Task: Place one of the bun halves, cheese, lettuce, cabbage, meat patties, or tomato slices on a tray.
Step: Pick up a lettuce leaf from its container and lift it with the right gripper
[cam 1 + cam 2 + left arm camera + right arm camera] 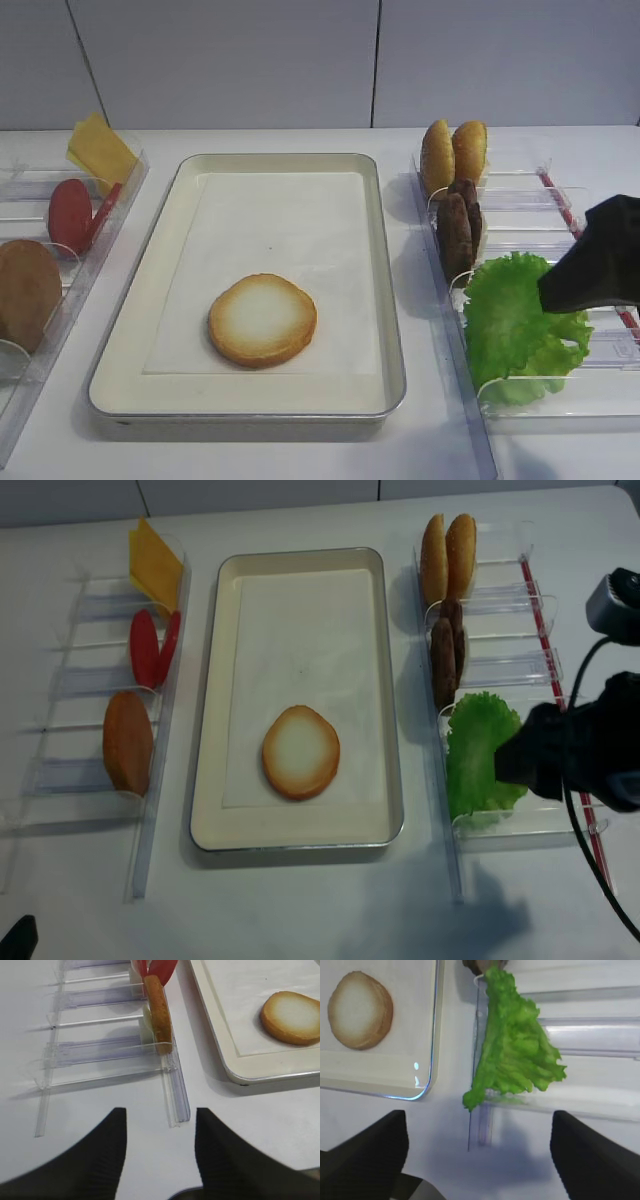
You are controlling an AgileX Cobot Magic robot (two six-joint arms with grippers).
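Note:
One bun half (pixel 262 320) lies pale face up on the paper-lined silver tray (pixel 392 300). The frilly green lettuce (pixel 515 325) leans in the near right bin. My right gripper (pixel 560 285) hovers at its right side. In the right wrist view the gripper (pixel 477 1127) is open and empty, with the lettuce (pixel 515 1045) just ahead of the fingers. The left gripper (pixel 160 1115) is open over bare table in front of the left bins, holding nothing. Two bun halves (pixel 453 152), meat patties (pixel 460 225), cheese (pixel 98 150) and tomato slices (pixel 70 212) stand in the bins. Cabbage is out of view.
Clear plastic bins (pixel 520 200) flank the tray on both sides. Another bun (pixel 25 290) stands in the near left bin. A red strip (pixel 560 205) runs along the right bins. A cable (pixel 585 810) trails from the right arm.

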